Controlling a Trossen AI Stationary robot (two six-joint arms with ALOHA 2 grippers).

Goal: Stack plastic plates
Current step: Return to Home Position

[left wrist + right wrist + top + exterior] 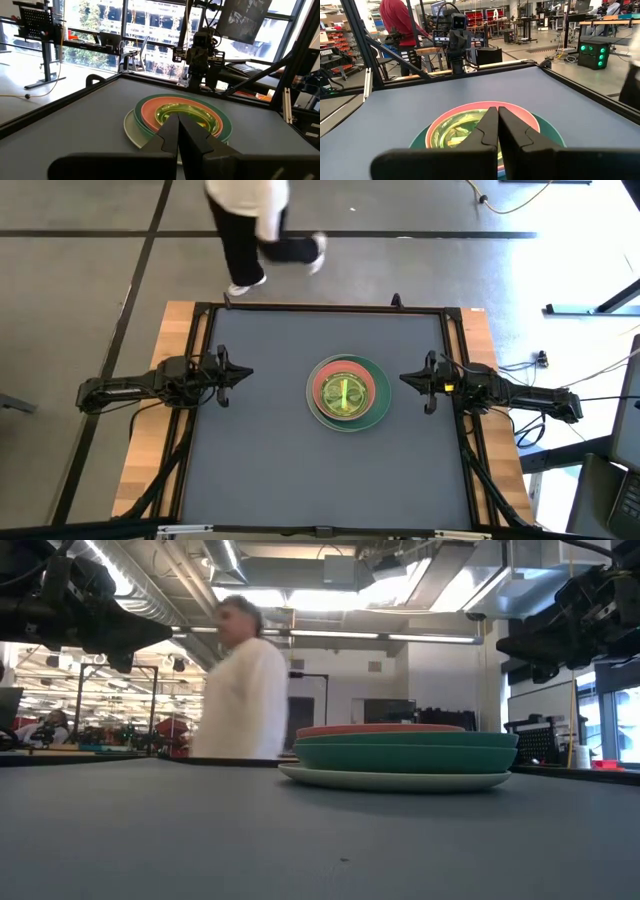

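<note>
- Evidently your stacking is as good as done: every plate you can see sits in one stack (347, 392) near the middle of the table (260, 470), and no loose plate lies anywhere else on it.
- Reading down, you have a lime green plate (190, 112) on top, a pink plate (146, 111) ringing it and a wider green plate (405, 755). A cream plate (400, 780) lies at the very bottom.
- You probably cannot settle how many plates are in the stack. The small see-through ones at the centre run together, so treat a full count as likely rather than sure.
- Your left gripper (240, 373) hangs over the left side of the table, apart from the stack, with its fingers pressed together and nothing between them.
- Your right gripper (408, 378) mirrors it on the right side. It is near the stack but not touching it, and likewise closed and empty.
- What is left, as I judge it, is only to park both arms; no plate needs another lift.
- Seen from table height, the stack looks level, so it should stand without a nudge.
- Mind the person (255, 225) walking past beyond the far edge of the table.
</note>
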